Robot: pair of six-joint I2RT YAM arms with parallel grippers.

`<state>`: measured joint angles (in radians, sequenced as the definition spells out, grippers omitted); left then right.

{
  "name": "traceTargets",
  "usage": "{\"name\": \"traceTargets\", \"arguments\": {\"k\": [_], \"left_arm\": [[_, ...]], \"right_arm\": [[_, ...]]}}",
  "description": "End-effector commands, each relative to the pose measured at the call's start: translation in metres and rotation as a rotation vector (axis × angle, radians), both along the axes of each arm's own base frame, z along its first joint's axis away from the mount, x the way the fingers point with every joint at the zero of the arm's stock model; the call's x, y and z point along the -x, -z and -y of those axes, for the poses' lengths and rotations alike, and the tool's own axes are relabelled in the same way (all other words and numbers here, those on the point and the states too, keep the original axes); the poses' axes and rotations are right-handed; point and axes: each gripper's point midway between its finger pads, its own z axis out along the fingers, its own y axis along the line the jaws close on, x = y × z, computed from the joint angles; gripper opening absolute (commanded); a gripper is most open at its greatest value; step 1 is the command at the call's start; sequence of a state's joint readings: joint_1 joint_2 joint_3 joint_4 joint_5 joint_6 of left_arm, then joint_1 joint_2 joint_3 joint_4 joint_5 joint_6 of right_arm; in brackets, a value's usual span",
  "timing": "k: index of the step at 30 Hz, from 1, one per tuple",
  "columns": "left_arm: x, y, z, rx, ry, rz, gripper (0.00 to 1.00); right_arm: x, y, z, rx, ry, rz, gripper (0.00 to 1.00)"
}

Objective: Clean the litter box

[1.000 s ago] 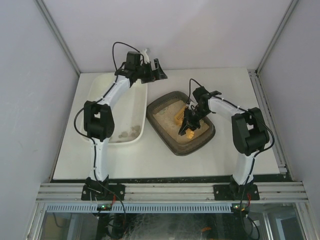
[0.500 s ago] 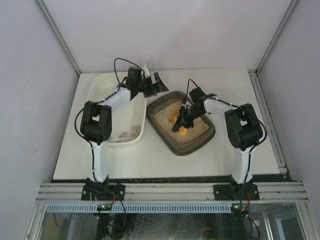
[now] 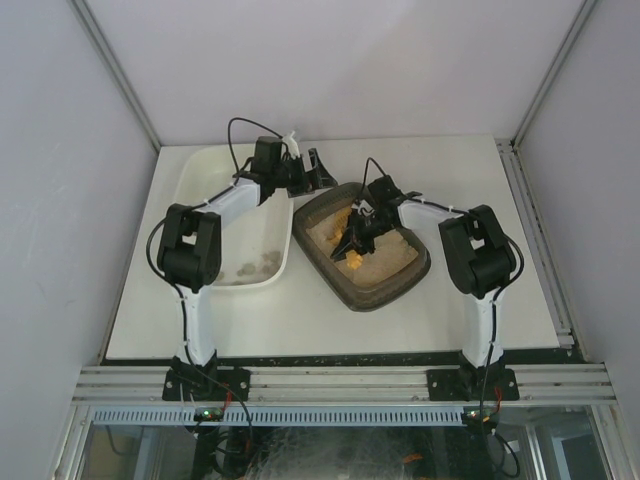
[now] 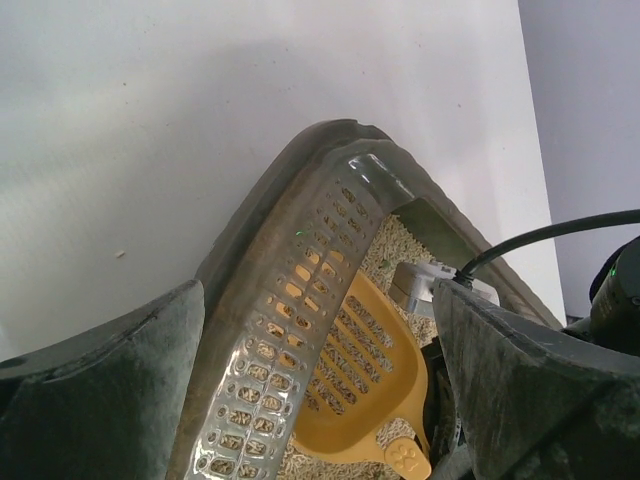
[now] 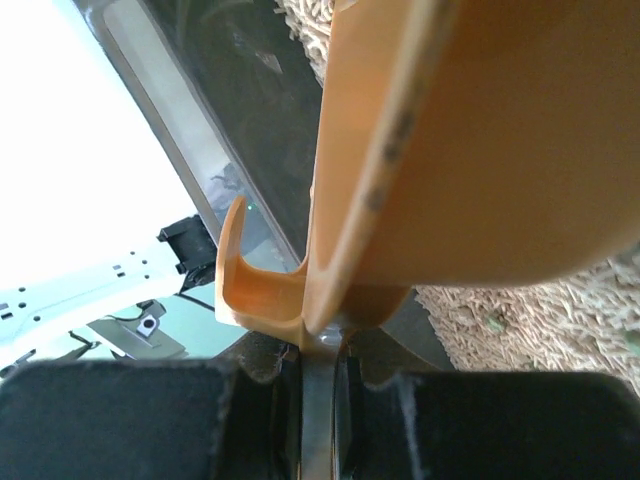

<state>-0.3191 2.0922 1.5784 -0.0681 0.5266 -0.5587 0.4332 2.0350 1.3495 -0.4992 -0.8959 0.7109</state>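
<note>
The dark brown-grey litter box (image 3: 385, 297) holds beige litter (image 3: 388, 256) at the table's middle. My right gripper (image 3: 362, 226) is shut on the handle of an orange slotted scoop (image 3: 351, 249), which lies low in the litter at the box's left part. In the right wrist view the jaws (image 5: 320, 370) clamp the scoop's handle (image 5: 480, 150). My left gripper (image 3: 317, 172) is open over the box's far left corner. In the left wrist view its fingers (image 4: 100, 400) stand on both sides of the box's rim (image 4: 250, 230) and a slotted grey strip (image 4: 285, 330), with the scoop (image 4: 365, 385) beyond.
A larger white tub (image 3: 200, 165) stands left of the litter box, with some brownish clumps (image 3: 255, 265) at its near end. White walls and metal frame rails enclose the table on three sides.
My right gripper has slid the scoop leftward through the litter. My left gripper has come down and nearer, to the box's far left corner.
</note>
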Motion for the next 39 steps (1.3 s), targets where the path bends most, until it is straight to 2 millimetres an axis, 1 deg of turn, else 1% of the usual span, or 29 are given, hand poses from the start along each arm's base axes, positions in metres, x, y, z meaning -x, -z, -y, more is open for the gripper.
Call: {"name": "traceTargets", "arguments": {"k": [1, 6, 9, 10, 11, 14, 17, 19, 22, 24, 26, 27, 30, 32, 34, 39], "left_arm": [[0.015, 0.023, -0.017, -0.124, -0.005, -0.066, 1.00], [0.018, 0.023, -0.017, -0.126, 0.002, -0.070, 1.00], [0.019, 0.023, -0.015, -0.119, 0.007, -0.074, 1.00], [0.019, 0.023, -0.015, -0.117, 0.007, -0.076, 1.00], [0.019, 0.023, -0.015, -0.115, 0.007, -0.077, 1.00], [0.020, 0.021, -0.012, -0.105, 0.013, -0.081, 1.00], [0.022, 0.021, -0.012, -0.101, 0.019, -0.084, 1.00], [0.023, 0.021, -0.012, -0.099, 0.022, -0.083, 1.00], [0.025, 0.023, -0.011, -0.095, 0.030, -0.087, 1.00], [0.026, 0.025, -0.011, -0.095, 0.031, -0.093, 1.00], [0.027, 0.026, -0.012, -0.097, 0.030, -0.094, 1.00], [0.028, 0.025, -0.012, -0.097, 0.032, -0.093, 1.00], [0.028, 0.024, -0.012, -0.100, 0.033, -0.086, 1.00], [0.028, 0.022, -0.013, -0.101, 0.035, -0.079, 1.00], [0.028, 0.022, -0.013, -0.103, 0.035, -0.075, 1.00], [0.028, 0.024, -0.013, -0.104, 0.036, -0.078, 1.00]], "right_arm": [[-0.005, -0.004, -0.025, -0.089, -0.024, 0.046, 0.00], [-0.004, 0.004, -0.038, -0.163, -0.022, 0.064, 0.00], [-0.010, -0.001, -0.048, -0.227, -0.013, 0.124, 0.00], [-0.008, 0.002, -0.048, -0.237, -0.011, 0.137, 0.00], [-0.009, 0.001, -0.050, -0.257, -0.003, 0.153, 0.00], [-0.013, -0.014, -0.056, -0.368, 0.026, 0.232, 0.00], [-0.020, -0.031, -0.055, -0.476, 0.095, 0.307, 0.00], [-0.021, -0.038, -0.053, -0.532, 0.121, 0.343, 0.00], [-0.019, -0.041, -0.050, -0.595, 0.145, 0.371, 0.00], [-0.017, -0.038, -0.048, -0.634, 0.156, 0.353, 0.00], [-0.014, -0.039, -0.046, -0.665, 0.157, 0.323, 0.00], [-0.014, -0.036, -0.045, -0.659, 0.156, 0.304, 0.00], [-0.009, -0.018, -0.041, -0.572, 0.145, 0.238, 0.00], [-0.004, 0.000, -0.036, -0.467, 0.135, 0.200, 0.00], [0.001, 0.013, -0.030, -0.355, 0.122, 0.184, 0.00], [0.006, 0.020, -0.018, -0.201, 0.068, 0.169, 0.00]]}}
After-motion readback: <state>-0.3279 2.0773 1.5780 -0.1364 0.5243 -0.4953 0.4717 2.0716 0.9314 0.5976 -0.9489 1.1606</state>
